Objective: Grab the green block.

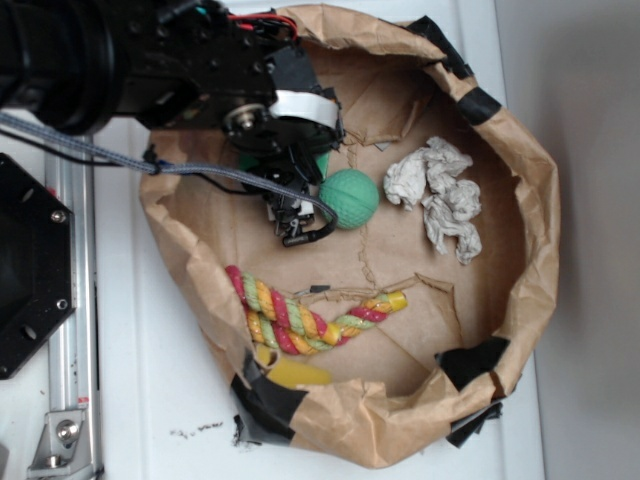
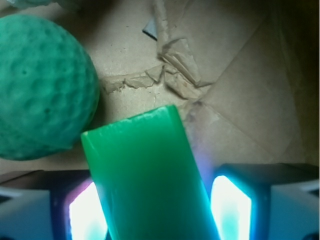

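The green block (image 2: 145, 170) is a smooth flat green bar. In the wrist view it stands between the two lit pads of my gripper (image 2: 155, 212), slightly tilted, with its free end pointing away over the brown paper. The gripper is shut on it. In the exterior view my gripper (image 1: 295, 222) hangs inside the paper bag, and only a sliver of the block (image 1: 323, 166) shows beside the wrist. The round dimpled green ball (image 1: 350, 198) lies just to the right of the gripper, and shows in the wrist view (image 2: 42, 85) at upper left, apart from the block.
The brown paper bag (image 1: 530, 250) has raised crumpled walls patched with black tape. Inside it lie crumpled white paper (image 1: 440, 195) at the right, a coloured rope toy (image 1: 300, 320) at the front and a yellow thing (image 1: 295, 375) by the front wall. A black base plate (image 1: 30, 270) is at the left.
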Controlling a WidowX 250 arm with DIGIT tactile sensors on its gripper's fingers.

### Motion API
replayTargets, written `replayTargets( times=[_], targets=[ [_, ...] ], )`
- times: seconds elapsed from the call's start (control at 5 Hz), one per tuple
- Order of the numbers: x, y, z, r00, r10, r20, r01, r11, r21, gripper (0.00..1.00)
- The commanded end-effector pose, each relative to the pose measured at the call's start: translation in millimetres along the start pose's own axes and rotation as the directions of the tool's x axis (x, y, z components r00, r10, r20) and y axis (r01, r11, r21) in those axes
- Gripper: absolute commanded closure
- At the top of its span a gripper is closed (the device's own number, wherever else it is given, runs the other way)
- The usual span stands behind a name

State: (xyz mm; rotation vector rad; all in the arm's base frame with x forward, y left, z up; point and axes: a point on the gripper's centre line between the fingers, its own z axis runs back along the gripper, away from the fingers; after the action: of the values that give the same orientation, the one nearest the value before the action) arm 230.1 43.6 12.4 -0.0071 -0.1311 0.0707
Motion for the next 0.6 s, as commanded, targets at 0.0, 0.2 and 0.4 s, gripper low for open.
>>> replayTargets(
  times=[0.0, 0.2, 0.4],
  targets=[
    [36, -28, 75, 0.997, -0.063, 0.036, 0.061, 0.996, 0.062, 1.00],
    [34, -62, 126, 0.987, -0.094, 0.127, 0.076, 0.987, 0.139, 1.00],
    [38, -65, 153, 0.978, -0.180, 0.102, 0.173, 0.982, 0.070, 1.00]
  ],
)
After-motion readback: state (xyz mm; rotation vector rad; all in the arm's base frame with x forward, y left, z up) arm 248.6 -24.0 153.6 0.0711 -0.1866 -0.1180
